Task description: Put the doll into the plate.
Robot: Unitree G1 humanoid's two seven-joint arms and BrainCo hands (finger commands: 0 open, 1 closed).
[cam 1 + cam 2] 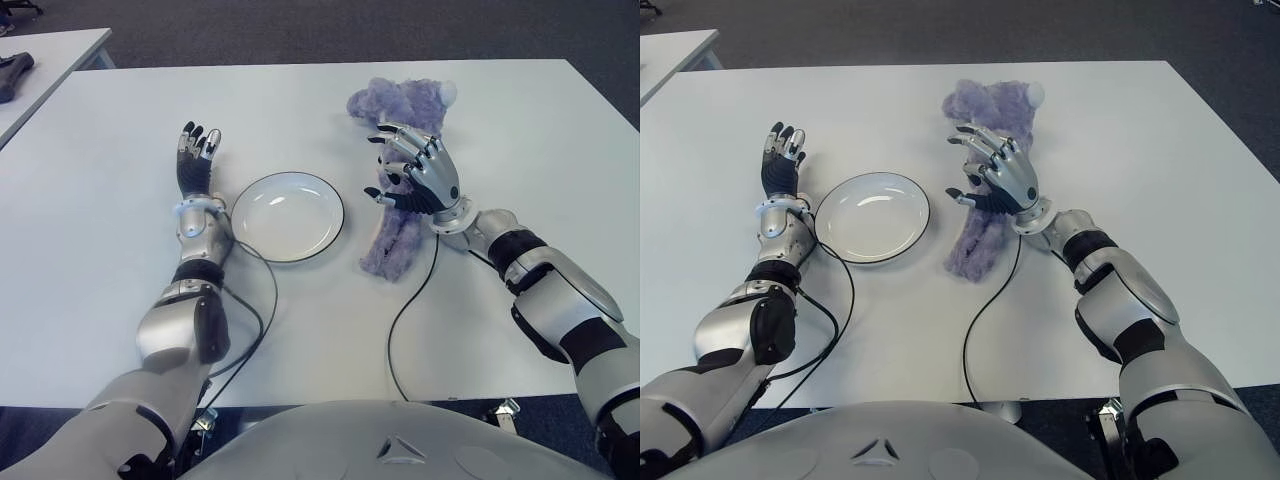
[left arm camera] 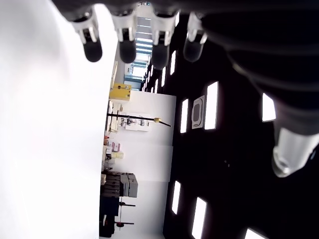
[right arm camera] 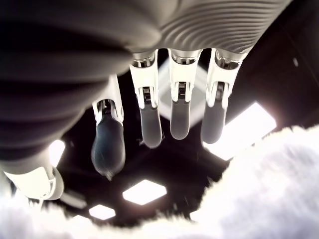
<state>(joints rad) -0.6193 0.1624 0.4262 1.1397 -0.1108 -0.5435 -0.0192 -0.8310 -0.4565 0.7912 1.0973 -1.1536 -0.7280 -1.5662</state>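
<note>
The right hand covers the middle of the purple doll, its spread fingers holding nothing. The doll lies at the plate's three o'clock. The left hand, released, shows at the plate's nine o'clock.

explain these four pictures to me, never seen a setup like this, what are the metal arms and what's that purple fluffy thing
This is a humanoid robot with two arms that end in fingered hands. The two wide pictures come from cameras in its head, looking down at a white table. The other two come from cameras on its wrists, close behind each hand's fingers.

On the table lie a purple plush doll and an empty white plate, side by side but apart. The robot's job is to put the doll in the plate.

The right hand is over the doll with fingers spread; its wrist view shows fur beside the fingers, but nothing gripped. The left hand shows to the plate's left, open and holding nothing.
</note>
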